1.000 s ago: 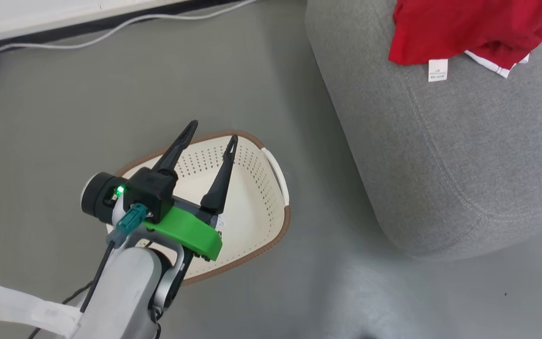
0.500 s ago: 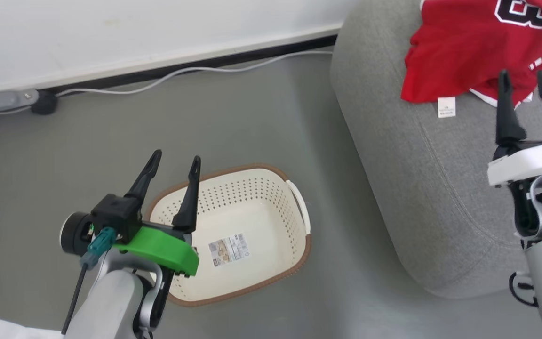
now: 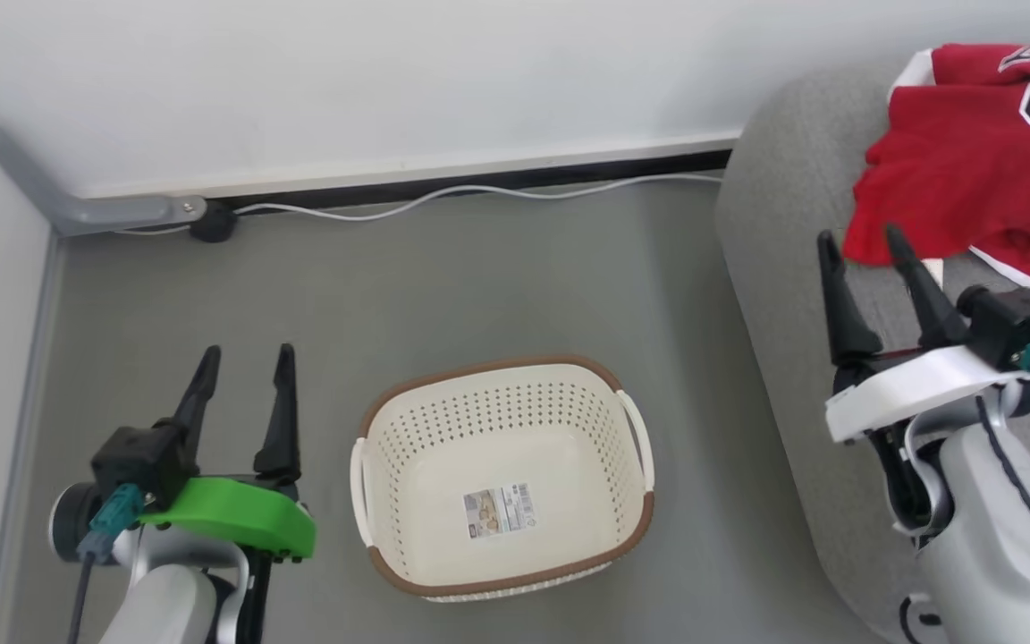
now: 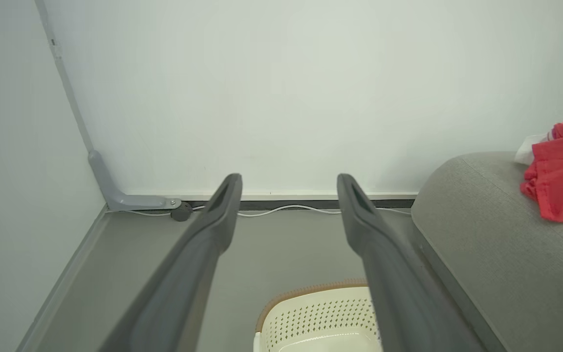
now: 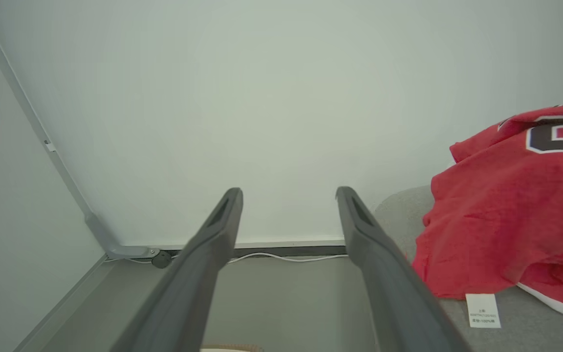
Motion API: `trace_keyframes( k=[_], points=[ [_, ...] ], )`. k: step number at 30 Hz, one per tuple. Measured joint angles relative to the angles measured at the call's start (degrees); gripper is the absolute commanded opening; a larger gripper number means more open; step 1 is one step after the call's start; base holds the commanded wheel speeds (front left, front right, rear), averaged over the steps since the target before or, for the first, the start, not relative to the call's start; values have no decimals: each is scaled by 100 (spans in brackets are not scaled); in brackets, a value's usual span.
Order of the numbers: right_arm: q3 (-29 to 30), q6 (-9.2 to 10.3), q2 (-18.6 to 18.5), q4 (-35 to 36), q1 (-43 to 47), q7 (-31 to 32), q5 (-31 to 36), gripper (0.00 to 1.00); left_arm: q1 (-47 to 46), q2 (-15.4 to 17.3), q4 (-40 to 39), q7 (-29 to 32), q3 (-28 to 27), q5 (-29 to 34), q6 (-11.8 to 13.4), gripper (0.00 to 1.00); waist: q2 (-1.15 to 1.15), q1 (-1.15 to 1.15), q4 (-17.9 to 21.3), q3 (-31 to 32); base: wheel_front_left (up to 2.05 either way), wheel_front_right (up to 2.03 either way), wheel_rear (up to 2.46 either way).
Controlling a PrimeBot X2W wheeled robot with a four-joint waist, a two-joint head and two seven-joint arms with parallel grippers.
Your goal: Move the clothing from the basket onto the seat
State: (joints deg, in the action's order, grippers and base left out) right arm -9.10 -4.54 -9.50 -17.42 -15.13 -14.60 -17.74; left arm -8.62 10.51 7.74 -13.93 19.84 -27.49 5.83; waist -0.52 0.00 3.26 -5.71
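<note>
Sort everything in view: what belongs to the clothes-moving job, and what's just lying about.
Job:
red clothing, lying on the grey seat
cream basket

Lying about:
white cable
grey bracket

basket: on floor, left of seat | clothing: on seat

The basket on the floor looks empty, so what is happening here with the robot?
A two-armed robot is moving laundry from the basket to the sofa. The basket stands on the floor, and inside it there is only a label sticker. The red clothing lies on the sofa. The left gripper hangs open beside the basket. The right gripper is open near the clothing and holds nothing. The job looks done.
</note>
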Motion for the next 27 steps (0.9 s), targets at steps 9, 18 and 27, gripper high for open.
trace_keyframes(
  k=[9, 18, 27],
  points=[
    [-318, 16, 353, 46, 497, 2, 34, 100, 451, 33, -18, -33, -492, 3, 77, 100, 0, 0, -395, 301, 0, 0, 0],
    [-460, 145, 435, 130, 927, 10, 35, 100, 914, 82, -85, -35, -794, 86, 83, 100, 0, 0, -624, 551, 0, 0, 0],
    [-522, 316, 490, 292, 1206, 54, 62, 100, 1245, 102, -297, -51, -1044, 152, 102, 100, 0, 0, -659, 635, 0, 0, 0]
  ],
)
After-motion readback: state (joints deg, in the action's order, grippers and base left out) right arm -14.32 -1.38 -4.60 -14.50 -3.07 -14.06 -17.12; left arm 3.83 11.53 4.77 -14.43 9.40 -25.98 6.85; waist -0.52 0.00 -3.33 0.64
